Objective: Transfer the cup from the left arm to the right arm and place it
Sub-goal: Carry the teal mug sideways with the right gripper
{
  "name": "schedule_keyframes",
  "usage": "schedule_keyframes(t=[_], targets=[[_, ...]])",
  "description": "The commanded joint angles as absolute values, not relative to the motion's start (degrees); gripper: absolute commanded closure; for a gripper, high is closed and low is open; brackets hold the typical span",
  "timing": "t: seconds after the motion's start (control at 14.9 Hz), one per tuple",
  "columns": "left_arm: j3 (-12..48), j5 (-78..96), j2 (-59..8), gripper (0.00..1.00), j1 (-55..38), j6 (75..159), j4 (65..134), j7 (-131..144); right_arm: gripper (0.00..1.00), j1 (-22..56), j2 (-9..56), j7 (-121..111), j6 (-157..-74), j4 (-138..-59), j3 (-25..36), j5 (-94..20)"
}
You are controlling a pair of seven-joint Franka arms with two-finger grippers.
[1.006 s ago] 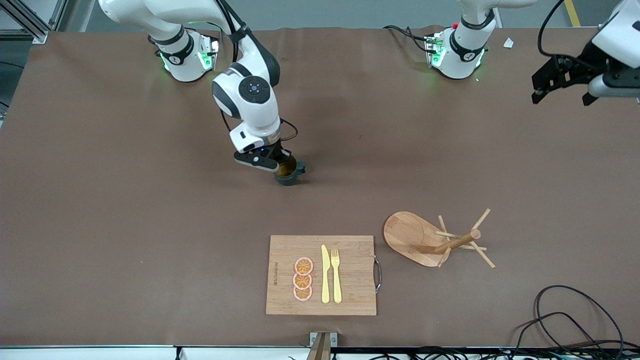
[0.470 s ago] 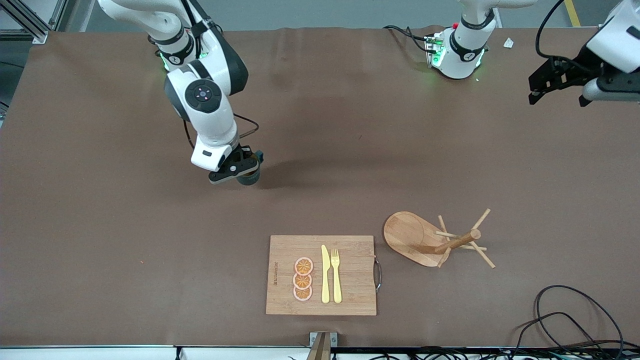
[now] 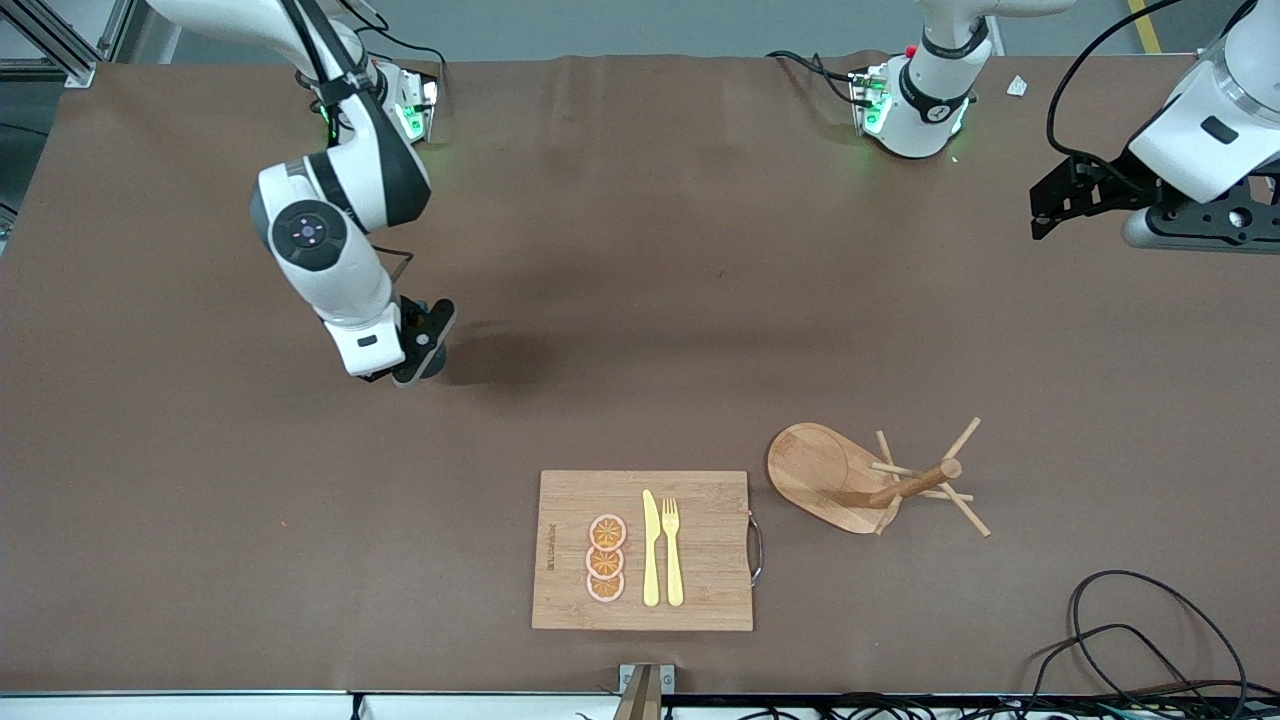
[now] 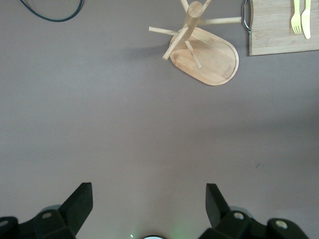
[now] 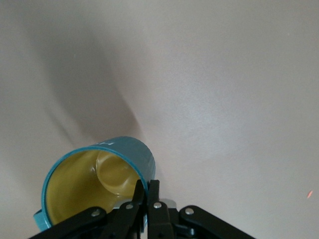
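The cup is teal outside and mustard inside. My right gripper is shut on its rim, one finger inside and one outside. In the front view my right gripper hangs over the bare mat toward the right arm's end of the table, and the cup is mostly hidden under it. My left gripper is open and empty, up over the left arm's end of the table. Its fingers stand wide apart in the left wrist view, with only mat between them.
A wooden cutting board lies near the front edge with orange slices, a yellow knife and fork. A wooden mug rack stands upright beside it, also in the left wrist view. Cables lie at the front corner.
My right arm has carried the cup from the table's middle toward the right arm's end. My left gripper has shifted slightly toward the middle, still open.
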State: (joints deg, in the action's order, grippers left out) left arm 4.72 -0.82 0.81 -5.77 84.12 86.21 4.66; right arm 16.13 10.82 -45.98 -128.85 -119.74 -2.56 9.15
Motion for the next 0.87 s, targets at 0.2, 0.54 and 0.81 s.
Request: schedule_keyframes(t=[0.2, 0.54, 0.81], targets=[[4.66, -0.17, 0.79, 0.0, -6.15, 84.02, 85.52, 4.75, 1.0, 8.73, 4.75, -70.24, -135.07, -125.85, -3.51, 11.34], [4.66, -0.18, 0.88, 0.0, -5.54, 84.29, 85.43, 4.48, 1.0, 1.77, 5.36, -102.79, -139.12, -126.47, -3.6, 11.34], [4.66, -0.09, 1.14, 0.0, -5.71, 84.29, 85.43, 3.42, 1.0, 0.44, 5.98, -116.51, -138.87, -127.44, -3.87, 9.68]])
